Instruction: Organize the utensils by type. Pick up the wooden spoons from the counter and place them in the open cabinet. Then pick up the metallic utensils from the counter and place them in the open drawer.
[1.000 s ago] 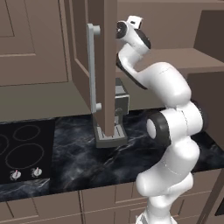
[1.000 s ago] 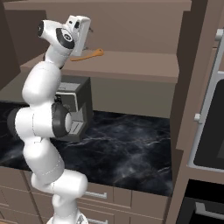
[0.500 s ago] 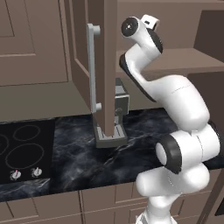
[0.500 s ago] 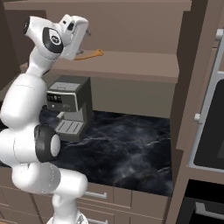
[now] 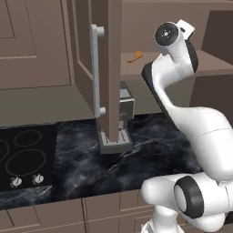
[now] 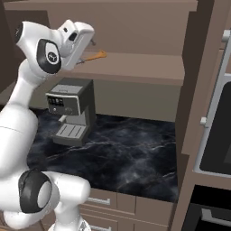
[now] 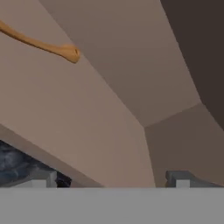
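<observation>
1. Gripper (image 7: 111, 181) is standing wide apart and holding nothing, hanging up at the open cabinet (image 6: 135, 67) just off the front of its shelf.
2. Cabinet shelf is showing plenty of bare room to the right of the spoon; the open door (image 5: 107, 73) with its long silver handle is jutting out on the left, and its edge is something the arm should be kept away from.
3. Table (image 6: 122, 153), black and veined, is carrying a coffee machine (image 6: 72, 110) under the shelf; the stretch beside it is looking free for moving. I cannot see the other utensils or the drawer here.
4. Wooden spoon (image 7: 41, 43) is lying flat on the shelf, towards its back. It is likely light and stiff, with a smooth thin handle that may roll; mid-handle looks like the best place to hold its mate.
</observation>
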Tool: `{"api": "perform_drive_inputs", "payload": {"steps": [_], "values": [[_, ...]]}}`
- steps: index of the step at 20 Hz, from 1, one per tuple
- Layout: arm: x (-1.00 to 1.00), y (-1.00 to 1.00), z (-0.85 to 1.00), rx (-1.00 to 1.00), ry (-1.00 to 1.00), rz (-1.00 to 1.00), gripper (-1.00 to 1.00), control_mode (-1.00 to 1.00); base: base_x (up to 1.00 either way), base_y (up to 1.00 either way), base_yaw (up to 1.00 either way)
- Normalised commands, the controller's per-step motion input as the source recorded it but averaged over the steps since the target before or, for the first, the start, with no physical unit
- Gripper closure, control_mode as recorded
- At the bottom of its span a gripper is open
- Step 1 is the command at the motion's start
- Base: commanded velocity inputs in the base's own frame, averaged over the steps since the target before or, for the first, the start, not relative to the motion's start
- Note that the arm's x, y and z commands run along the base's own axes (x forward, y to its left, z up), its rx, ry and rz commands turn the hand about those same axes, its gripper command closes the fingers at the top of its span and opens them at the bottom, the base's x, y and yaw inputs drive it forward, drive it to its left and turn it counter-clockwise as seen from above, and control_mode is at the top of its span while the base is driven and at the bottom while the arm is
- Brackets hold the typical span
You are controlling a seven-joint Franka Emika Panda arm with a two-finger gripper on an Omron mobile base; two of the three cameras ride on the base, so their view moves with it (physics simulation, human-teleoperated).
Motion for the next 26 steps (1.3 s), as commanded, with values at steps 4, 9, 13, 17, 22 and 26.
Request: {"api": "perform_drive_inputs", "payload": {"steps": [4,9,13,17,22,26], "values": [[-1.0,-0.17,0.05,0.27,-0.11,0.0,-1.0,-1.0,0.0,0.0,0.0],[-0.95,-0.01,0.02,0.35,-0.04,0.0,-1.0,-1.0,0.0,0.0,0.0],[-0.96,0.0,0.0,0.4,0.0,0.0,-1.0,-1.0,0.0,0.0,0.0],[-0.92,0.0,0.0,0.43,0.0,-0.02,-1.0,-1.0,0.0,0.0,0.0],[-0.77,0.0,-0.06,0.45,0.02,-0.06,-1.0,-1.0,0.0,0.0,0.0],[-0.29,0.0,-0.09,0.33,0.08,-0.06,-1.0,-1.0,0.0,0.0,0.0]]}}
